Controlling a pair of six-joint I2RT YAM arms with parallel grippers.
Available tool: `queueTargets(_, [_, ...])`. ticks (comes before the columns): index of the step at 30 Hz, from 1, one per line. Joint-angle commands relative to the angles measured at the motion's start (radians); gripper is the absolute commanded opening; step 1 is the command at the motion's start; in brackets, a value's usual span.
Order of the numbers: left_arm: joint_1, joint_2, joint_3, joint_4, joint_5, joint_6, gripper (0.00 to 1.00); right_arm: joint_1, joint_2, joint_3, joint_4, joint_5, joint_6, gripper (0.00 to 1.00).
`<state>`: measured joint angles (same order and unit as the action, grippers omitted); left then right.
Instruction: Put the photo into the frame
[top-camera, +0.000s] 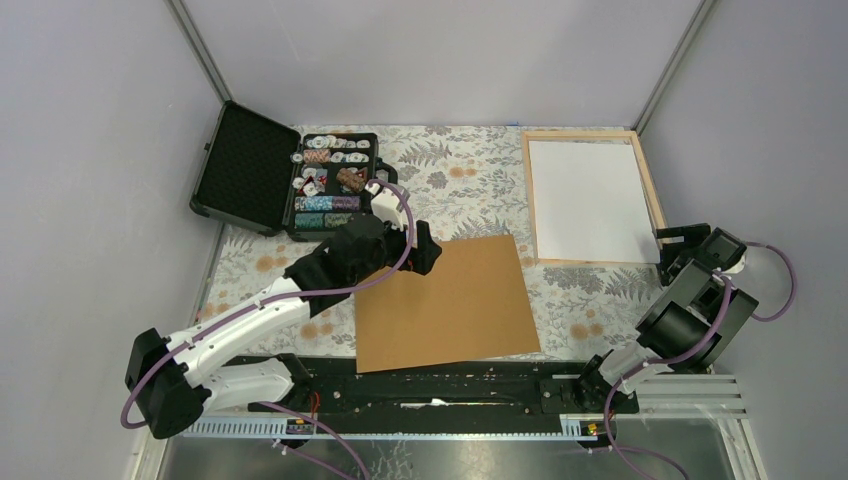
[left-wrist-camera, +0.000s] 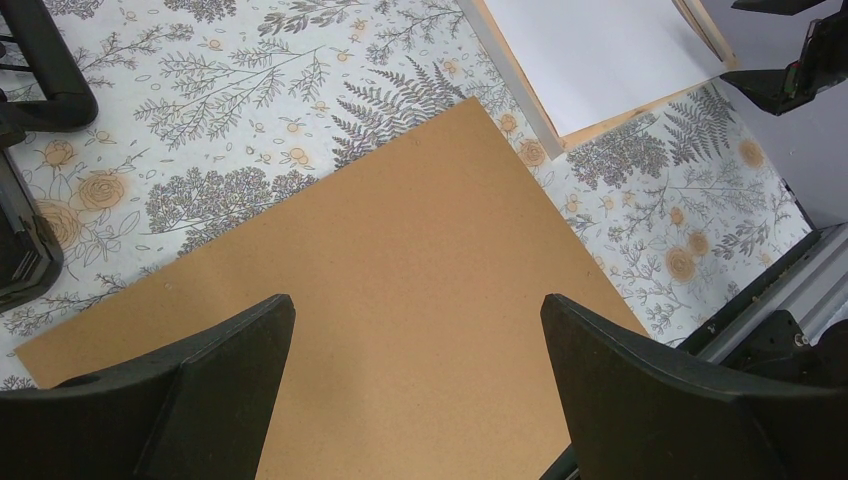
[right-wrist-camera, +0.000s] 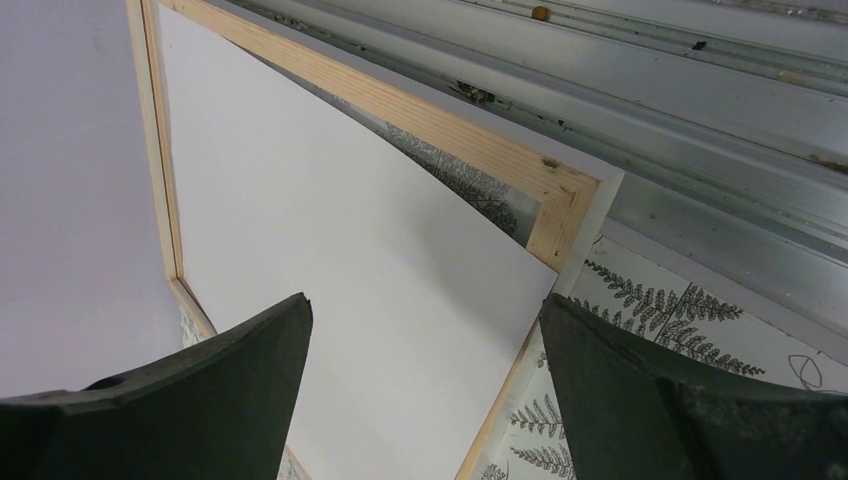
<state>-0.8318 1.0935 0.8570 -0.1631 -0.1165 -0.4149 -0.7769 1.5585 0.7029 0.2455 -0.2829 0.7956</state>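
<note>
Photo (top-camera: 590, 200) white side up on frame (top-camera: 527, 190), far right worktop (top-camera: 460, 180) corner.
Left gripper (left-wrist-camera: 415, 310), right gripper (right-wrist-camera: 425, 305): wide open, empty.

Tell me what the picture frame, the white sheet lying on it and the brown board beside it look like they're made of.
The frame: pale, bare-looking wood, grain lines showing along its rails. The photo: thin paper or card, plain white back up, bowing slightly; its printed face is hidden. The backing board: flat, matte brown with fine speckling, probably cardboard or fibreboard.
</note>
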Motion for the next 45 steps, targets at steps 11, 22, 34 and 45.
queueTargets(11, [0.008, -0.001, -0.007, 0.063, 0.021, -0.004, 0.99, -0.009, -0.008, 0.044, 0.094, -0.042, 0.048, 0.90])
queueTargets(22, [0.008, 0.003, -0.006, 0.069, 0.028, -0.008, 0.99, -0.007, 0.052, 0.055, 0.136, -0.051, 0.078, 0.90])
queueTargets(34, [0.017, 0.003, -0.007, 0.071, 0.033, -0.012, 0.99, -0.007, 0.073, 0.066, 0.163, -0.037, 0.083, 0.89])
queueTargets(45, [0.019, -0.003, -0.009, 0.070, 0.036, -0.013, 0.99, -0.007, 0.071, 0.113, 0.116, 0.017, 0.048, 0.90])
